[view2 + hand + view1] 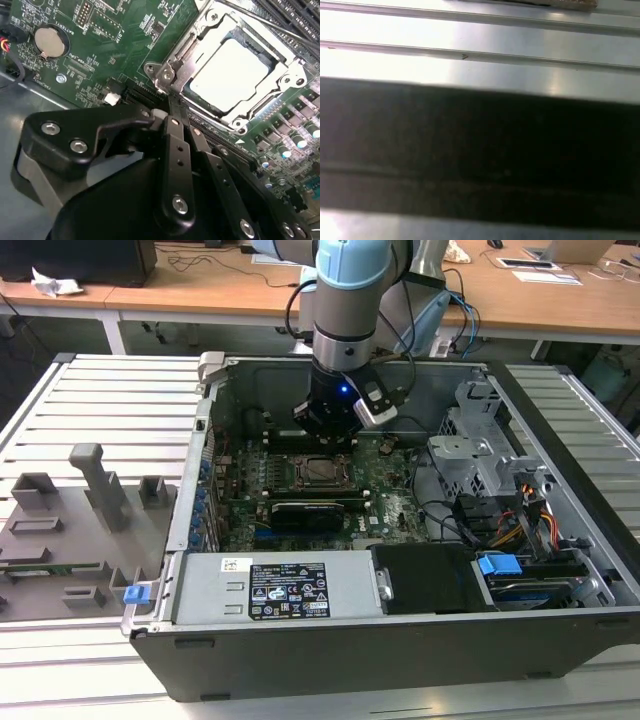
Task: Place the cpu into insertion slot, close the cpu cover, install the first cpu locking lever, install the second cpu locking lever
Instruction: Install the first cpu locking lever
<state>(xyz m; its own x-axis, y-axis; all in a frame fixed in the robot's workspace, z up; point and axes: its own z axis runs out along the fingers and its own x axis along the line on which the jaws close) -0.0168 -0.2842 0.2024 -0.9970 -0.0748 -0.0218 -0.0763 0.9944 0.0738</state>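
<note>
Here, in the second wrist view, the gripper [172, 107] sits with its fingers drawn together on nothing, their tips just beside the corner of the cpu cover [210, 20], which lies closed over the cpu [232, 75] seated in the insertion slot [212, 102]. In the exterior view the gripper [330, 435] hovers just above the socket on the green circuit board [385, 495] inside the open computer case [400, 640].

Arm's gripper [333, 423] sits inside open PC case [400, 640], just above cpu [322, 470] in insertion slot [300, 483] on green motherboard [390, 505]. Black graphics card [308, 511] just beside socket.
</note>
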